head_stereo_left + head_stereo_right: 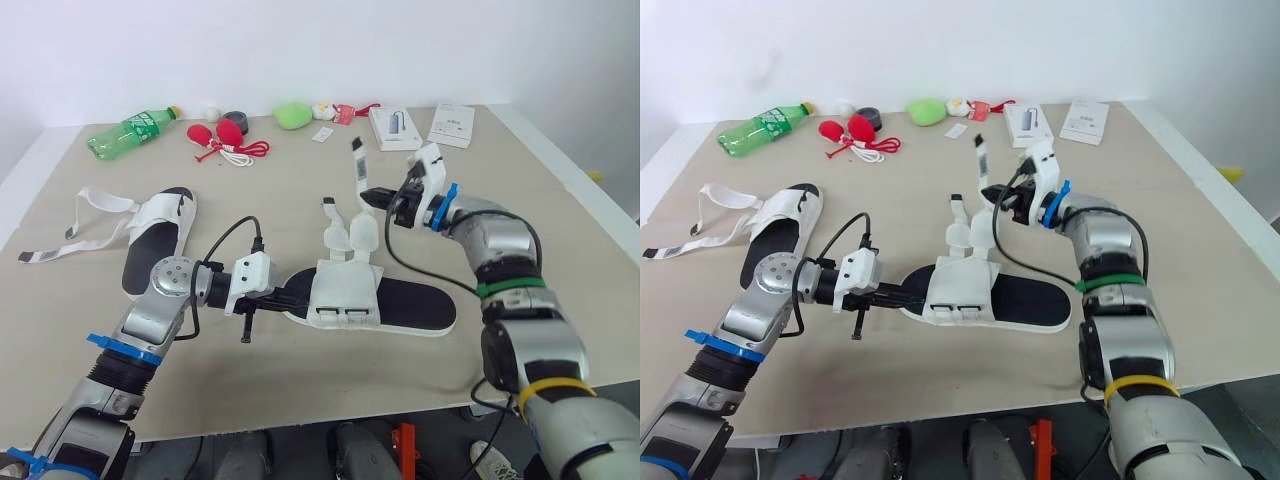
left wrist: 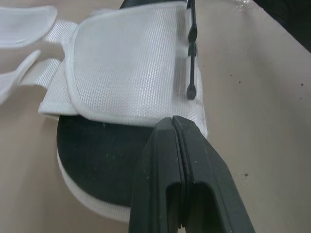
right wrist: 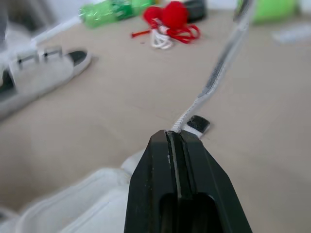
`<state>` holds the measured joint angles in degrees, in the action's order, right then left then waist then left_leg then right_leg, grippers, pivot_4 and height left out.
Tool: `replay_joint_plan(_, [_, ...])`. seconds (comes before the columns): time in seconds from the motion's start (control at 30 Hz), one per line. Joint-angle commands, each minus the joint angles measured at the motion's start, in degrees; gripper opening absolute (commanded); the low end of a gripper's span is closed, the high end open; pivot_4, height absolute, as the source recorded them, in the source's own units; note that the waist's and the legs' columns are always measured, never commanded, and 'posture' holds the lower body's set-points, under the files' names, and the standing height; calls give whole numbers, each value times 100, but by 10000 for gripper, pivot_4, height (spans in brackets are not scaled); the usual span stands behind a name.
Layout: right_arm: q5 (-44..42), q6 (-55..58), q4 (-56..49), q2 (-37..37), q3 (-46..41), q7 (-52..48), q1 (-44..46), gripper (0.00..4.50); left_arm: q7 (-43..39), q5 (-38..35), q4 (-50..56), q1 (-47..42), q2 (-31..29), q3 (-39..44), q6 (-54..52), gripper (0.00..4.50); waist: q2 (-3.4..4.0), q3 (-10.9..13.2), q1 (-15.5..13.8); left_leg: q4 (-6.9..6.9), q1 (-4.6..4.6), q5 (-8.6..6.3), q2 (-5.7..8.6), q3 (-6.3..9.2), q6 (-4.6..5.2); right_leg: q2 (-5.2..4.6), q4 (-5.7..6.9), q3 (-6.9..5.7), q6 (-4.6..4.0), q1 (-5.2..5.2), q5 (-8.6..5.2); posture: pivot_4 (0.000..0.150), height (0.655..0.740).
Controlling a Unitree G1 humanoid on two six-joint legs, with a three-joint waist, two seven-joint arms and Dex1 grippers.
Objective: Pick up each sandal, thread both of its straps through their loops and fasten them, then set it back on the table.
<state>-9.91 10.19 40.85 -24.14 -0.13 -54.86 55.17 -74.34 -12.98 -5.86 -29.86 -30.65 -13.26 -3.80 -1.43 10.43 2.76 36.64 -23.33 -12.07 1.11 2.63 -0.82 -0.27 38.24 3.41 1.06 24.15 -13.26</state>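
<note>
A black-soled sandal (image 1: 415, 305) with a white upper (image 1: 342, 290) lies mid-table, toe toward my left arm. My left gripper (image 1: 276, 298) is shut, its fingertips (image 2: 173, 127) resting on the black insole just in front of the white upper, nothing seen between them. My right gripper (image 1: 376, 201) is shut on one white strap (image 1: 358, 165), holding it up over the sandal; the strap leaves the fingertips (image 3: 167, 138) and runs away from them. The other strap (image 1: 334, 218) lies loose beside it. A second sandal (image 1: 160, 235) lies at the left with its straps (image 1: 95, 205) spread open.
Along the far edge lie a green bottle (image 1: 130, 131), red balls with a white cord (image 1: 225, 137), a black round object (image 1: 236, 119), a green lump (image 1: 292, 114), a white box (image 1: 393, 127) and a booklet (image 1: 452, 124). Black cables hang from both wrists.
</note>
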Motion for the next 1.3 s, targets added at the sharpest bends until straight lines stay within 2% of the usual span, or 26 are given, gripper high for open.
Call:
replay_joint_plan(0.03, [642,-2397,-1187,-264,292,93,-480,373,149,-92,8,-76,46,127,-115,0,0,0,-2,0,-1,0,0,0,0,-4,0,0,1,1,0,1500,7400])
replay_joint_plan(0.37, [1343,-6036,-2057,-919,823,140,-1166,373,155,135,-629,-381,66,40,111,0,0,0,-2,15,13,3,-4,-11,-3,5,-1,5,15,-10,13,1500,7400])
replay_joint_plan(0.47, [1838,-7307,-2023,-1280,1161,167,-1205,373,159,194,-730,-440,114,4,205,0,-1,0,-5,17,15,3,-6,-13,-3,8,-1,9,14,-11,14,1500,7400])
replay_joint_plan(0.57, [2098,-7815,-1821,-1474,1453,250,-1155,373,153,211,-747,-473,170,-17,234,0,-1,0,-5,21,20,3,-6,-14,-3,9,-1,11,14,-17,14,1500,7400])
replay_joint_plan(0.73, [1919,-7749,-1604,-1595,1792,249,-1016,373,137,228,-742,-491,231,-23,237,0,-1,0,-4,27,24,5,-10,-20,-1,10,0,18,2,-19,21,1500,7400])
replay_joint_plan(0.87, [1425,-7068,-1587,-1723,1866,35,-992,12909,119,244,-774,-501,246,-9,257,0,-1,0,-9,31,24,5,-12,-14,0,9,0,17,-1,-24,23,1500,7400])
replay_joint_plan(1.1, [247,-5052,-2907,-2245,1688,-640,-1523,43044,111,235,-718,-437,236,3,249,0,-1,0,-25,36,21,5,-13,-11,0,-1,-1,16,-2,-25,23,1500,7400])
replay_joint_plan(1.3, [-952,-2503,-4773,-2958,1196,-807,-2494,43044,86,241,-823,-489,232,20,275,0,-1,0,-54,43,15,5,-19,-5,0,2,0,8,-2,-24,22,1500,7400])
